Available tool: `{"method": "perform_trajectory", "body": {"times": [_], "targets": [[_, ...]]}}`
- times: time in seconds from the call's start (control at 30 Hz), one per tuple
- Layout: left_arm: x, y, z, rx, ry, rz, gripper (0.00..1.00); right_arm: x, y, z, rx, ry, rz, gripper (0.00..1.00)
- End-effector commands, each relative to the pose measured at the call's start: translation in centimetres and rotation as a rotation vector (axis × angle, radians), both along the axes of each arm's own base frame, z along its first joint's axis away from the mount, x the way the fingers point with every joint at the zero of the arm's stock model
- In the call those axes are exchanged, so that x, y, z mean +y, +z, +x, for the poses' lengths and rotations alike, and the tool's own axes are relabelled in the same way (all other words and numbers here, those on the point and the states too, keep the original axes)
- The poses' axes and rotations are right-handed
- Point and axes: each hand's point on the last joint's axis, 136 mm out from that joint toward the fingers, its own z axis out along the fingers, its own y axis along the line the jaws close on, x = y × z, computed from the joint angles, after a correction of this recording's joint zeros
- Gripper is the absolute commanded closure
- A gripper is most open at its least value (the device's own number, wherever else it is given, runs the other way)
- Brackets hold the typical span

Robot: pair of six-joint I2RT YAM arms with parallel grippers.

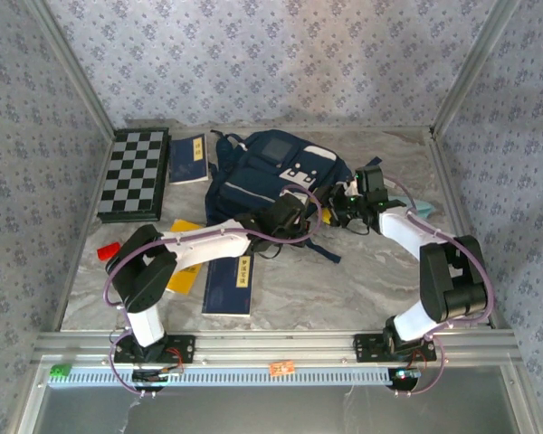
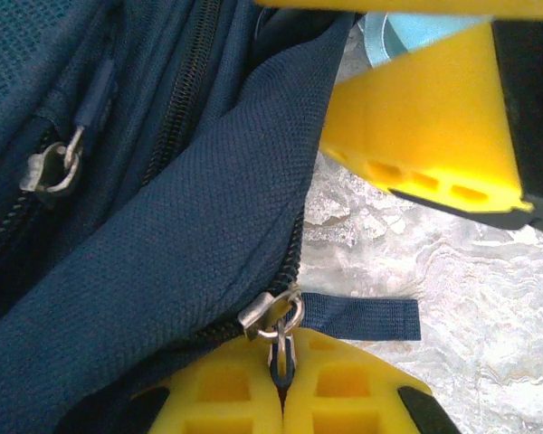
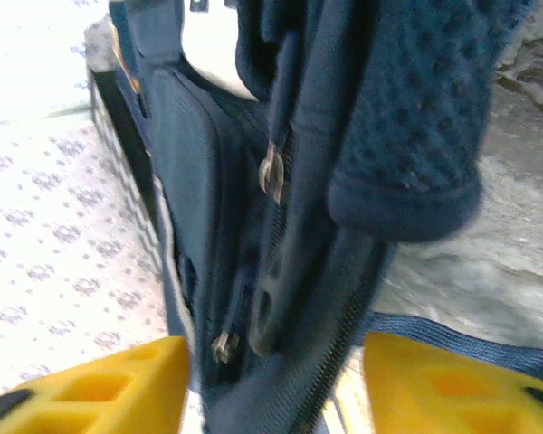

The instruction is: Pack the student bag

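bag [image 1: 253,181] blocks ctr, chessboard [image 1: 136,174] far left, front-right table [image 1: 344,289] free

Left gripper [image 2: 282,398] clamped, right gripper [image 3: 276,371] parted

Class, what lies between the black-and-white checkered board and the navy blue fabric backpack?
A navy book with a yellow label lies between the checkered board and the backpack, in the top external view.

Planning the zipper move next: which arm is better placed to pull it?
Left, probably. The left gripper is shut on the zipper pull at the bag's edge. The right gripper has its jaws apart astride the bag, placed better to steady it.
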Motion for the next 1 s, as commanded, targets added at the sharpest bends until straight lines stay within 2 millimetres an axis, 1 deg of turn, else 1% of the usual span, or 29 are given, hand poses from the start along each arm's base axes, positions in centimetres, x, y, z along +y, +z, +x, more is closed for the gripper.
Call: {"method": "perform_trajectory", "body": {"times": [0.0, 0.03, 0.1, 0.17, 0.27, 0.4, 0.43, 0.47, 0.5, 0.6, 0.67, 0.73, 0.8, 0.87, 0.93, 0.97], "targets": [[-2.3, 4.0, 1.1, -0.071, -0.046, -0.088, 1.00, -0.4, -0.1, 2.0, -0.019, -0.052, -0.008, 0.65], [-2.5, 4.2, 1.0, -0.073, -0.053, -0.093, 1.00, -0.7, -0.3, 2.4, -0.020, -0.052, -0.030, 0.75], [-2.6, 4.7, 1.1, -0.075, -0.062, -0.100, 1.00, -1.3, -0.4, 3.3, -0.031, -0.064, -0.060, 0.91], [-2.8, 5.1, 1.1, -0.070, -0.072, -0.103, 1.00, -1.9, -0.2, 4.2, -0.047, -0.074, -0.069, 1.00], [-2.3, 5.7, 0.6, -0.054, -0.084, -0.101, 1.00, -3.1, 0.3, 5.4, -0.066, -0.066, -0.113, 1.00], [-0.1, 5.1, -0.5, 0.029, -0.103, -0.089, 1.00, -5.2, 1.8, 7.1, -0.112, -0.060, -0.167, 1.00], [0.6, 4.7, -0.8, 0.043, -0.108, -0.085, 1.00, -5.7, 2.0, 7.4, -0.116, -0.062, -0.168, 1.00], [1.6, 4.2, -1.2, 0.057, -0.110, -0.072, 1.00, -6.3, 1.7, 7.6, -0.100, -0.066, -0.176, 1.00], [2.7, 3.5, -1.5, 0.073, -0.106, -0.051, 1.00, -6.8, 2.9, 8.5, -0.122, -0.070, -0.177, 1.00], [5.9, 1.5, -2.0, 0.108, -0.084, 0.014, 1.00, -7.9, 3.1, 9.6, -0.115, -0.066, -0.173, 1.00], [7.4, 0.4, -2.1, 0.135, -0.076, 0.027, 1.00, -8.4, 3.2, 10.2, -0.119, -0.063, -0.186, 1.00], [7.8, -0.1, -2.0, 0.159, -0.098, 0.002, 1.00, -8.5, 3.1, 10.8, -0.118, -0.050, -0.199, 1.00], [8.0, -0.2, -1.3, 0.153, -0.086, -0.008, 1.00, -7.9, 3.2, 11.0, -0.121, -0.025, -0.172, 1.00], [7.3, 0.3, -0.5, 0.141, -0.087, -0.030, 1.00, -7.4, 3.4, 10.8, -0.124, -0.008, -0.158, 1.00], [6.3, 1.2, 0.5, 0.114, -0.081, -0.068, 1.00, -6.8, 3.8, 10.2, -0.127, 0.012, -0.155, 0.79], [6.0, 1.5, 1.0, 0.102, -0.070, -0.085, 1.00, -6.4, 4.0, 9.7, -0.130, 0.030, -0.158, 0.72]]}}
